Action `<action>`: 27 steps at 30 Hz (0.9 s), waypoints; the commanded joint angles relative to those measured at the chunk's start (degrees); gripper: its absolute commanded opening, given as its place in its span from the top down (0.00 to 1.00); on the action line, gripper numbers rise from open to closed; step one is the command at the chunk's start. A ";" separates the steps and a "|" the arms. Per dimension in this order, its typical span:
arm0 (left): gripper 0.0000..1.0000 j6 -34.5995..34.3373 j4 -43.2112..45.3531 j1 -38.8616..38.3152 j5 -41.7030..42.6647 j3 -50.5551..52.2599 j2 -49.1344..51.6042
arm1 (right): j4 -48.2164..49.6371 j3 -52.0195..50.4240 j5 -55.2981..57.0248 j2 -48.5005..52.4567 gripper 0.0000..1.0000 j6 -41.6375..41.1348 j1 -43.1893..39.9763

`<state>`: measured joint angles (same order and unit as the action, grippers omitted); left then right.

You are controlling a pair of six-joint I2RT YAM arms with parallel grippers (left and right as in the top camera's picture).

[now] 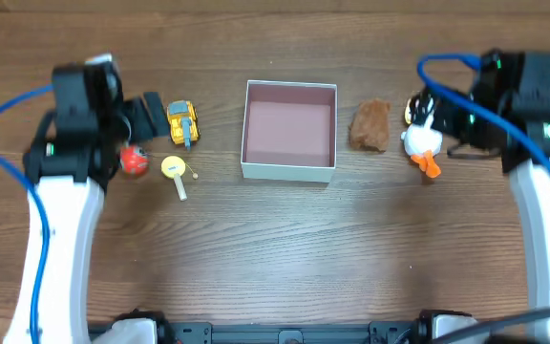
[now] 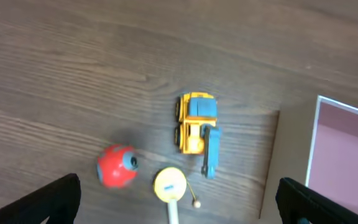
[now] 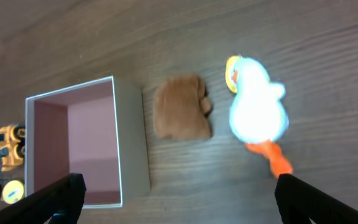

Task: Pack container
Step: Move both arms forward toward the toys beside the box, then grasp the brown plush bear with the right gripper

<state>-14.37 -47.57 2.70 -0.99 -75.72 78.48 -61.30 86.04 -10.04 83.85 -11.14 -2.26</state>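
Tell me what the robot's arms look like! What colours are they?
The left arm and right arm match. Each has a long white section, then chunky black parts toward the gripper end. A thin blue cable loops beside each one. The fingers are black with blunt, flat tips.
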 commanded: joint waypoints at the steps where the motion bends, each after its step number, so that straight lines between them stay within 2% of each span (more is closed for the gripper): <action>1: 0.00 1.55 -1.27 -0.04 0.96 -5.46 6.27 | 0.37 3.34 0.55 5.73 0.00 2.78 2.25; 8: 0.00 1.55 -1.77 -0.04 0.59 -5.40 10.43 | 5.22 3.34 7.89 16.65 0.00 4.37 8.83; 13: 0.00 1.57 -1.95 -0.04 0.59 -5.40 11.34 | 6.62 3.34 11.08 23.82 0.00 3.87 9.66; 20: 0.00 1.55 -1.92 -0.04 0.61 -5.40 11.41 | 10.60 3.28 7.34 32.44 0.00 1.84 9.66; 21: 0.00 1.53 -1.92 -0.04 0.61 -5.40 11.41 | 11.32 3.28 7.30 33.64 0.03 1.25 9.66; 23: 0.00 1.53 -1.95 -0.07 0.61 -5.40 11.41 | 12.04 3.28 6.34 35.30 0.27 1.09 9.66; 26: 0.00 1.55 -1.95 -0.04 0.59 -5.40 11.41 | 11.93 3.28 5.92 35.93 0.69 1.11 9.66; 27: 0.00 1.53 -1.95 -0.04 0.61 -5.40 11.41 | 11.69 3.30 6.01 35.87 0.77 1.11 9.66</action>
<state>-14.35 -49.58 2.72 -1.04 -79.55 89.30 -49.25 88.09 -4.38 118.83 -9.47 7.64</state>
